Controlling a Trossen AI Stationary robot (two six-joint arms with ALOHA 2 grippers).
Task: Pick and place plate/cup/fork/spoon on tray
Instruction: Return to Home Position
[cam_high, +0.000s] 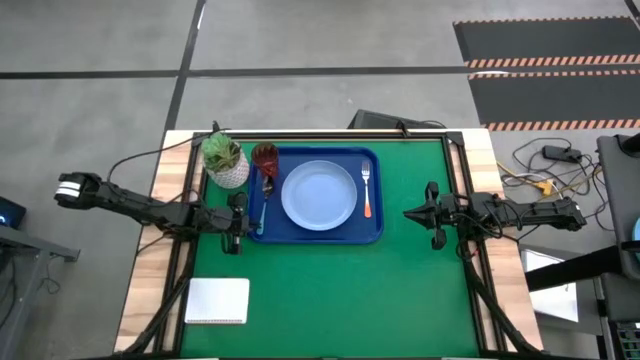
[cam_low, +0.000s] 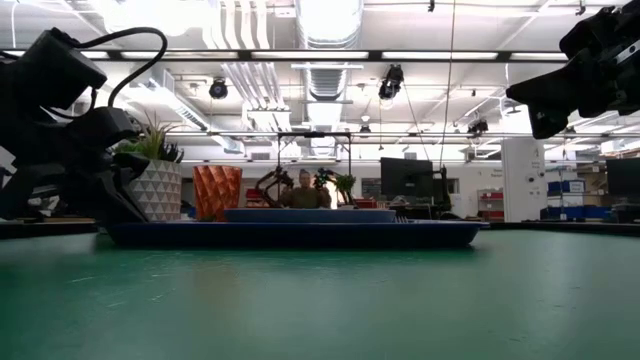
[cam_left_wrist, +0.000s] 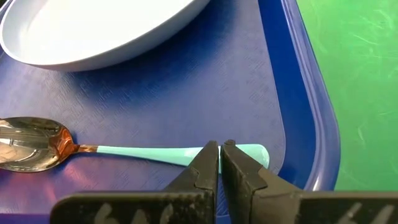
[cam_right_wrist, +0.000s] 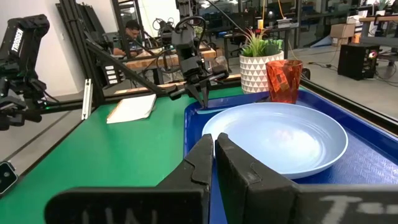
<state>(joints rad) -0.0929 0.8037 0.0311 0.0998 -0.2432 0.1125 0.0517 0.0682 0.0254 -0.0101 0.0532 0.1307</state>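
- We see the tray (cam_high: 340, 236) on the green tabletop (cam_high: 350, 300), with the plate (cam_high: 319, 195) lying flat in its middle.
- The fork (cam_high: 367, 192) lies just right of the plate. The spoon (cam_left_wrist: 155, 152) lies left of it. The cup (cam_high: 265, 157) stands upright in the corner of the tray beside a plant pot (cam_high: 228, 170).
- The left claw (cam_left_wrist: 219, 149) is at the left edge of the tray, by the end of the spoon's handle. Its fingers are almost together and grip nothing.
- The right claw (cam_right_wrist: 213, 144) is over the bare tabletop right of the tray, closed and empty.
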